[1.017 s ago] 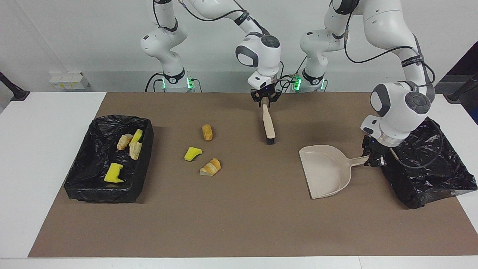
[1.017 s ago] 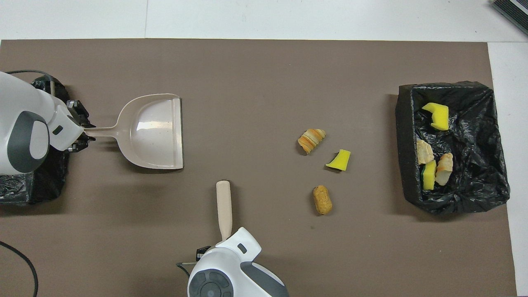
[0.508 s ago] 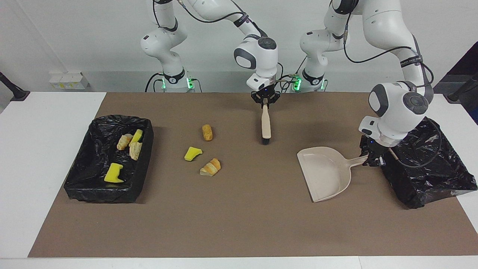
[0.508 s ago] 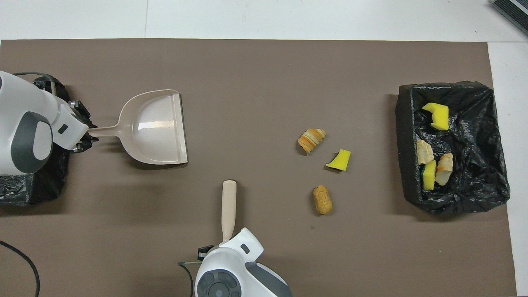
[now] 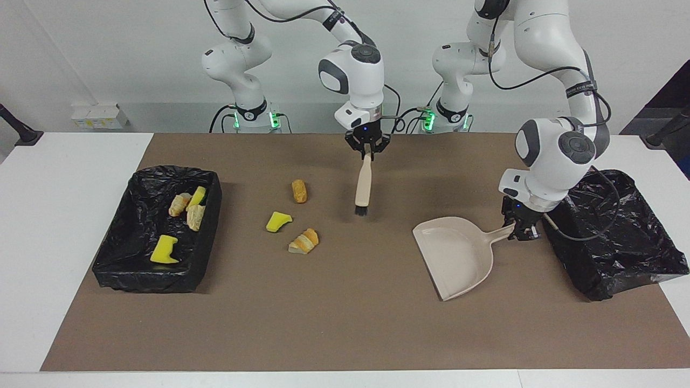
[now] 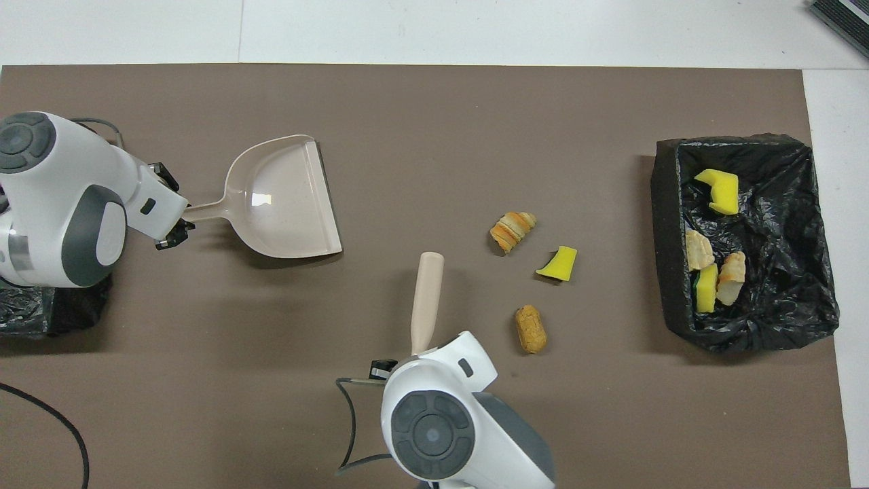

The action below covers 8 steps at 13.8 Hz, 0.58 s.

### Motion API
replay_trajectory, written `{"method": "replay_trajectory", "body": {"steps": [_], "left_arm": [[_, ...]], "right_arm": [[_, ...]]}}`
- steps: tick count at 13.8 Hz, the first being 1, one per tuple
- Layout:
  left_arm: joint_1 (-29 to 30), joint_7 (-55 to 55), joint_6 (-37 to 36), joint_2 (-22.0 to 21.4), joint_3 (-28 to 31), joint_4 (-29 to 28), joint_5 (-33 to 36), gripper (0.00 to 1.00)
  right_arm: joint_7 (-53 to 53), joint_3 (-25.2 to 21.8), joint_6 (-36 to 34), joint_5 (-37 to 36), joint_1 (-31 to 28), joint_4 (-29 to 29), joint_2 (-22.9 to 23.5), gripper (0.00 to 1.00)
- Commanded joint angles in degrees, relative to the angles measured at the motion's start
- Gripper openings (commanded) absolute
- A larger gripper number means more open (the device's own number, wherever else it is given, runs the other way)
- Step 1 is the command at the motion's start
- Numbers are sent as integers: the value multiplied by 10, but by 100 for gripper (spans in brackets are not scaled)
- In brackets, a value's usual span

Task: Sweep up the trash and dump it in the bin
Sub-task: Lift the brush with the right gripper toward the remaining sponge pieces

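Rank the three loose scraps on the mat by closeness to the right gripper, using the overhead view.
From the right gripper, holding the brush:
1. Brown bread roll, nearest the robots.
2. Croissant piece, farthest from the robots.
3. Yellow sponge chunk, toward the filled bin.

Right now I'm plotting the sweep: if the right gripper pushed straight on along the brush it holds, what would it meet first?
Probably bare mat. The right gripper holds the brush pointing away from the robots, bristles over open mat. The trash pieces lie off that line, though depth is uncertain.
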Motion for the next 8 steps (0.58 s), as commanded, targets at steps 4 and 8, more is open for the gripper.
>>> {"method": "replay_trajectory", "body": {"steps": [4, 8], "left_arm": [[-97, -80, -8, -18, 8, -13, 12, 0], [-145, -137, -15, -25, 9, -18, 35, 0]], "right_arm": [[-25, 5, -115, 12, -119, -101, -134, 0], [-23, 5, -182, 29, -169, -158, -175, 0]]}}
